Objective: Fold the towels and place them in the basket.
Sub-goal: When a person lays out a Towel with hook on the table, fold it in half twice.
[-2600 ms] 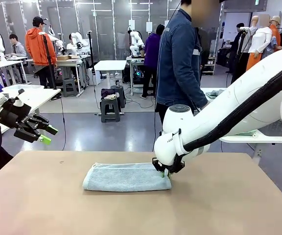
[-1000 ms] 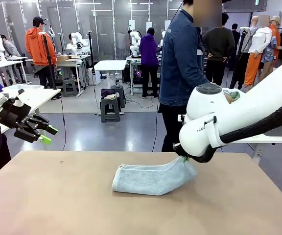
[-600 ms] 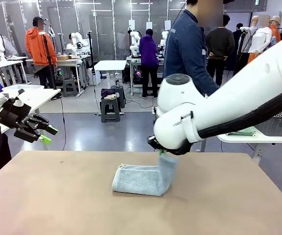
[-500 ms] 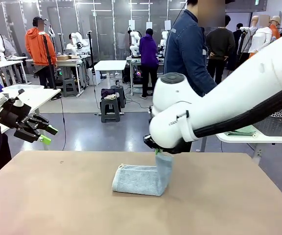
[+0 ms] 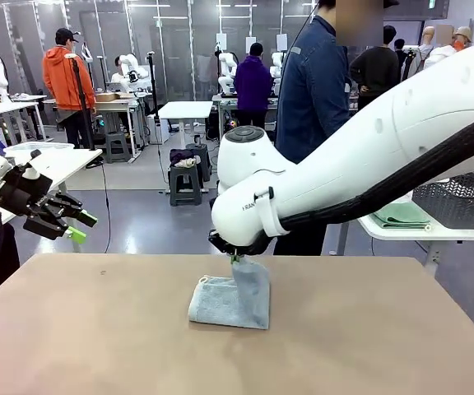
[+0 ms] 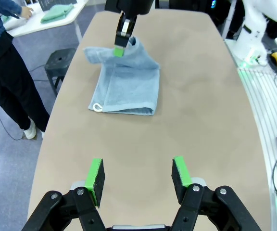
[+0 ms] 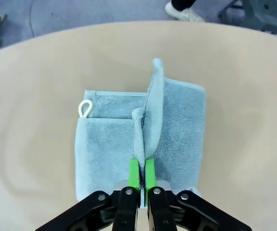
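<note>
Desk with the light blue towel near its middle, partly folded. Right claw pinches one raised towel edge. Left claw hangs spread, well apart. The cloth looks light, soft and limp, so it is probably best taken at a hem or corner, as by the loop.

Swallowing the raised fold of the light blue cloth towel between the pressed-together green pads of the right gripper, burying its near hem under the black fingers. Hiding most of that gripper behind the white right arm in the front view. Cropping the dark grey lattice-sided basket at the right picture edge, past the far right corner of the tan table. Leaving the folded green towel beside it too small for any loop.
</note>
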`<act>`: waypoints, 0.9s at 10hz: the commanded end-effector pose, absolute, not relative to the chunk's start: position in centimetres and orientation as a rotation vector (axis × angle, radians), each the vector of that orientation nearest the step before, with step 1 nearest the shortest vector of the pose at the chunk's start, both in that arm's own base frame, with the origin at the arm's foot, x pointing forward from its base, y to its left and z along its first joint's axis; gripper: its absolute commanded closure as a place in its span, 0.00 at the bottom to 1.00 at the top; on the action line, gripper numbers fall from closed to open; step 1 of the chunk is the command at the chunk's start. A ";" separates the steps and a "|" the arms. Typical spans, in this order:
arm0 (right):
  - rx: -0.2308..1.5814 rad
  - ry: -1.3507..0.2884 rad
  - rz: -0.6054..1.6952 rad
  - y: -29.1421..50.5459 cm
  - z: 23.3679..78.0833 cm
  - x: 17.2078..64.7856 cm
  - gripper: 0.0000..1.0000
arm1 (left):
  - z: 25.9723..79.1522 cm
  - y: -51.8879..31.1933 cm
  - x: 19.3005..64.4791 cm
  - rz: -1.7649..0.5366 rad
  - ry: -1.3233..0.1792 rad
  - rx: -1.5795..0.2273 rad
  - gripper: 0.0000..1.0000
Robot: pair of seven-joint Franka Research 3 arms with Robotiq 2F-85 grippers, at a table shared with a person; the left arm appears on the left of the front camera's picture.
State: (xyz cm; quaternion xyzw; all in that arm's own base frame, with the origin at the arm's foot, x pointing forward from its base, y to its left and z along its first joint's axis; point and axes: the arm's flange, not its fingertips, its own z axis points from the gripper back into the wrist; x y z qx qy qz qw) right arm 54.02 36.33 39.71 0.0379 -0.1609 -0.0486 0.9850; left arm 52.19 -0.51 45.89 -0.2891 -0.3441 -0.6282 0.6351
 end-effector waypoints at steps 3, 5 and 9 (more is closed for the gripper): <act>0.129 -0.330 -0.179 38.5 38.0 54.9 1.00 | 46.1 -0.6 52.0 -1.427 -0.791 -0.651 0.28; 0.154 -0.321 -0.191 38.8 37.0 55.3 1.00 | 46.1 -0.6 52.0 -1.427 -0.791 -0.651 0.28; 0.202 -0.308 -0.210 39.4 36.0 55.3 1.00 | 46.1 -0.6 52.0 -1.427 -0.791 -0.651 0.28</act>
